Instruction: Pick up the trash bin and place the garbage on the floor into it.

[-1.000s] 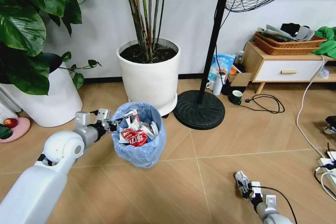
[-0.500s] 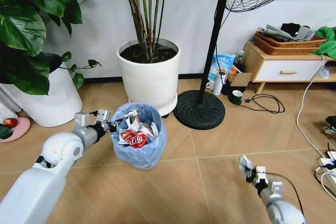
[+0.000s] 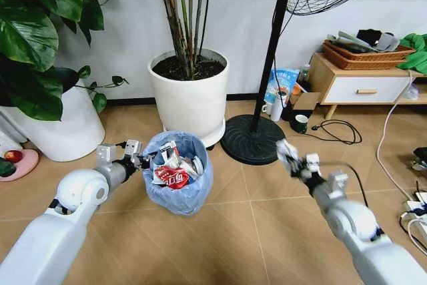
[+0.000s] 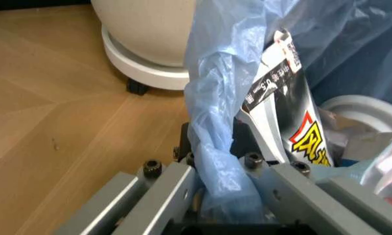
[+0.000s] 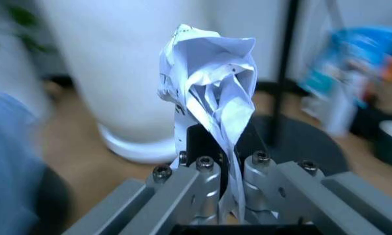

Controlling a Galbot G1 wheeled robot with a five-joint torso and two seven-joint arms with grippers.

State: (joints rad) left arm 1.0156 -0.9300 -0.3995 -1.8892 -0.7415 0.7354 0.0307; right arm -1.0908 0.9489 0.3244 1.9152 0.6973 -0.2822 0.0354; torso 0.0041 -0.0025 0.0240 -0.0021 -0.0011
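Head view puts the trash bin (image 3: pixel 179 173) on the floor (image 3: pixel 253 211) just in front of the white plant pot (image 3: pixel 190 98), already holding a red wrapper. The left gripper (image 3: pixel 138 158) has its jaws clamped on the blue bag rim at the bin's left side. The right gripper (image 3: pixel 291 156), raised well right of the bin, pinches a crumpled paper ball (image 5: pixel 209 93). The thin bag could slip or tear, tipping the bin; the paper, released early, would miss.
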